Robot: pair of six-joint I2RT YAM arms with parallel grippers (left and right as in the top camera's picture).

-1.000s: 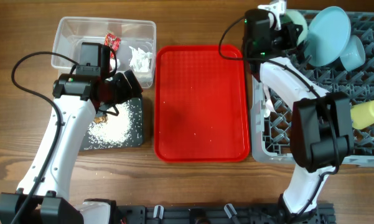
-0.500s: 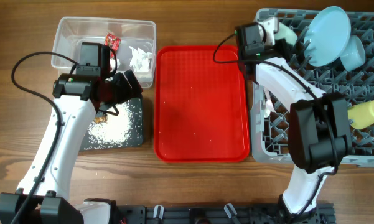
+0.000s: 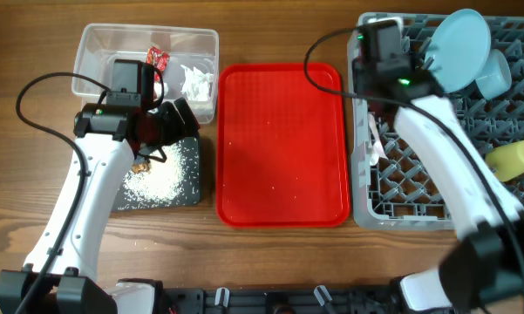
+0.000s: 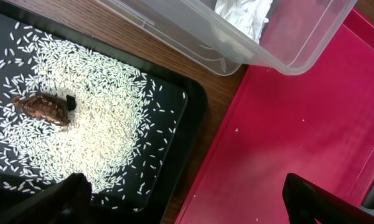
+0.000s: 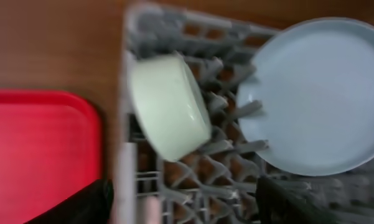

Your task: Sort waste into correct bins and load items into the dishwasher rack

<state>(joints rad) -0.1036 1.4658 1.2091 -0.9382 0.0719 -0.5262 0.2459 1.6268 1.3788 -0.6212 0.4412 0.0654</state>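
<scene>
The grey dishwasher rack (image 3: 401,187) holds the light blue plate (image 3: 458,48), a light blue bowl (image 3: 493,74), the yellow cup (image 3: 514,160) and white cutlery (image 3: 373,148). My right gripper (image 3: 382,37) hovers over the rack's far left corner. In the right wrist view it (image 5: 187,205) is open and empty, with the pale green bowl (image 5: 168,106) on its side among the pegs beside the plate (image 5: 317,93). The left gripper (image 4: 187,208) is open over the edge of the black tray (image 4: 193,112), near the rice (image 4: 87,118) and brown lump (image 4: 40,107).
The red serving tray (image 3: 283,144) lies between the bins and the rack, with a few crumbs on it. The clear tub (image 3: 148,30) holds a red wrapper (image 3: 158,59) and white tissue (image 3: 196,80). A black cable loops from each arm.
The right gripper has opened and let go of the pale green bowl, which now rests in the rack. The right arm has swung over the rack. The left arm has not moved.
</scene>
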